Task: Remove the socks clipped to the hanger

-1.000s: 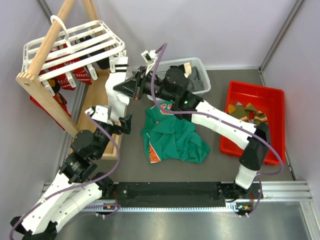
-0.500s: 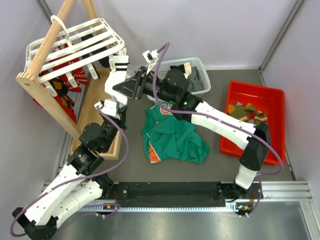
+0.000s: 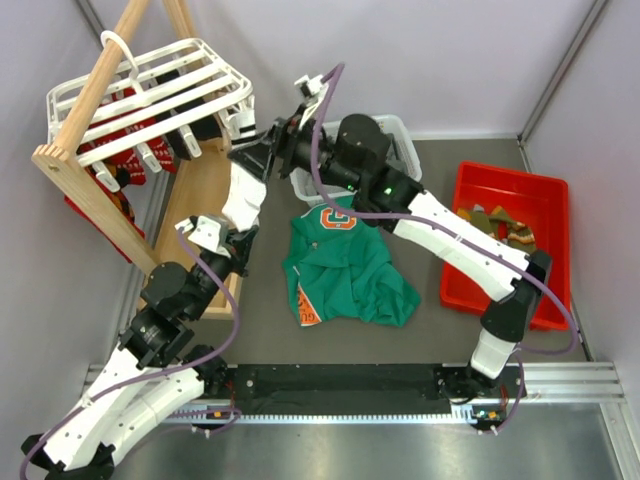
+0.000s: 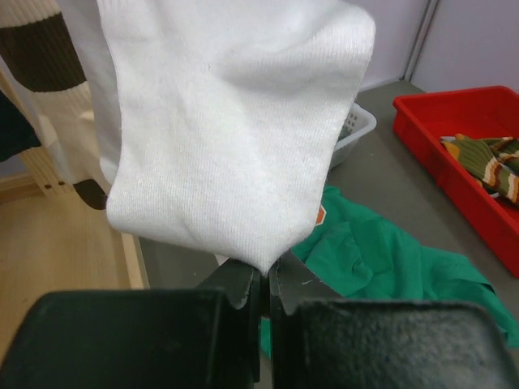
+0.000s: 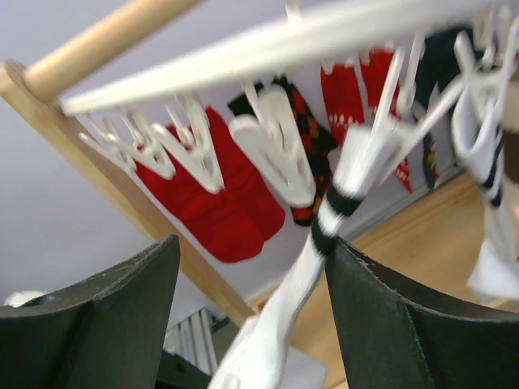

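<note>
Dark grey tabletop [image 3: 440, 330] fills the floor of a pale-walled cell, and at its far-left corner we see the hanger [image 3: 150, 80] hooked over a wooden rack [image 3: 90, 200]. Red socks [image 3: 130, 165] dangle from its clips [image 5: 272, 150] on the left-edge side. A white sock [image 3: 243, 195] hangs from the hanger's right end. Our left gripper [image 3: 235, 240] reaches up from the near-left corner, and its jaws stand narrow, pinching the lowest fold of that sock [image 4: 235, 138]. Our right gripper [image 3: 255, 155] reaches across to the sock's clipped top, jaws wide, and from the wrist we see the black-banded cuff between them, touching the right-hand one. A green shirt [image 3: 350, 275] lies mid-table before a basket [image 3: 400, 130] at the far edge. Striped socks [image 3: 495, 222] sit in a red bin [image 3: 510, 230] along the right edge
</note>
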Available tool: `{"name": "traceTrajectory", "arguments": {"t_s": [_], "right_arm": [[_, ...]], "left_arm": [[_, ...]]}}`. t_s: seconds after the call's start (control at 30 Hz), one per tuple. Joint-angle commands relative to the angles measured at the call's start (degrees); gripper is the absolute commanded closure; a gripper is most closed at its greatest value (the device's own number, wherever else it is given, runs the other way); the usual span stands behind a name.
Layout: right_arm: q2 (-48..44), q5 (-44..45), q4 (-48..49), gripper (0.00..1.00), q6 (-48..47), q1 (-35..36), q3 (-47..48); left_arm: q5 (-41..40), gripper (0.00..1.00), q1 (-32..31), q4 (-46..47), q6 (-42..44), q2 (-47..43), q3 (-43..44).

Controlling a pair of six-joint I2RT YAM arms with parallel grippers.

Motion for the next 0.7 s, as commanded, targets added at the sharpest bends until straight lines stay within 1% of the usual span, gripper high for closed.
{"name": "traceTrajectory", "arguments": {"t_s": [0.0, 0.07, 0.13, 0.23, 0.27, 0.33, 0.4, 0.67], "right_arm": [[0.4, 1.5, -1.9, 0.27, -4.8, -2.5, 8.5], [0.8, 1.8, -2.7, 0.24, -6.2, -3.3, 10.1], [0.6, 1.7, -3.0, 0.24, -7.0, -4.7, 10.6], [1.0, 2.4, -3.5, 0.28, -8.5, -5.8, 11.5], [2.0, 3.3, -5.6, 0.32, -8.8, -5.9, 13.3], [3.4, 4.7, -7.6, 0.36, -10.1, -5.9, 16.4], [5.2, 5.2, -9.0, 0.37, -10.4, -5.9, 17.9], [7.5, 3.9, -7.9, 0.39, -9.9, -5.9, 19.4]], "left_arm": [[2.4, 1.00, -0.1, -0.5, -1.8, -0.7, -1.0], [2.0, 1.00, -0.2, -0.4, -2.1, -1.0, -1.4], [1.3, 1.00, -0.1, -0.2, -2.4, -1.1, -1.8], [1.9, 1.00, -0.1, -0.1, -2.7, -1.2, -2.0], [2.0, 1.00, -0.1, 0.0, -2.8, -1.3, -2.3], [2.1, 1.00, -0.1, 0.1, -2.8, -1.3, -2.4], [2.1, 1.00, -0.1, 0.0, -2.9, -1.4, -2.5], [2.3, 1.00, -0.1, -0.3, -2.8, -1.5, -3.0]]}}
